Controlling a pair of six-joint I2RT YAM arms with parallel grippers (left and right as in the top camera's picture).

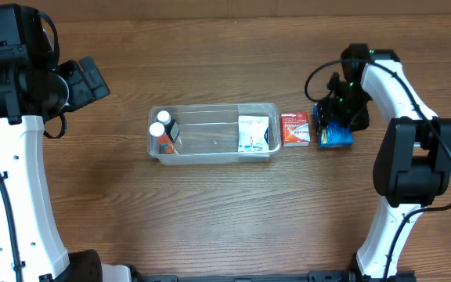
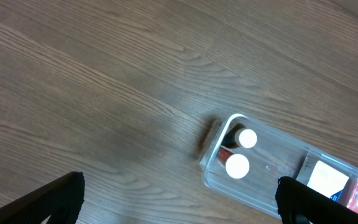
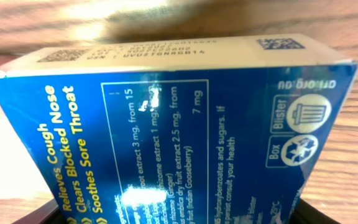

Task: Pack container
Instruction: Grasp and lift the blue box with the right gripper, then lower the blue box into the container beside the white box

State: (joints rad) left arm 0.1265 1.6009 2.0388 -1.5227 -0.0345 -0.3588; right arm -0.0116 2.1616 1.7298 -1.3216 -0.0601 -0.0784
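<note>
The clear plastic container (image 1: 210, 158) lies in the middle of the table and also shows in the left wrist view (image 2: 215, 175). Two white-capped bottles (image 1: 161, 125) (image 2: 237, 166) stand in its left end. A white box (image 1: 254, 133) (image 2: 328, 177) lies in its right end. A red box (image 1: 294, 128) sits on the table just right of the container. My right gripper (image 1: 332, 117) (image 3: 179, 216) is shut on a blue box (image 1: 337, 139) (image 3: 185, 124) right of the red box. My left gripper (image 1: 91, 80) (image 2: 179, 208) is open and empty, held high left of the container.
Bare wooden table surrounds the container. The right arm's base stands at the front right (image 1: 402, 196) and the left arm's column at the front left (image 1: 14, 204).
</note>
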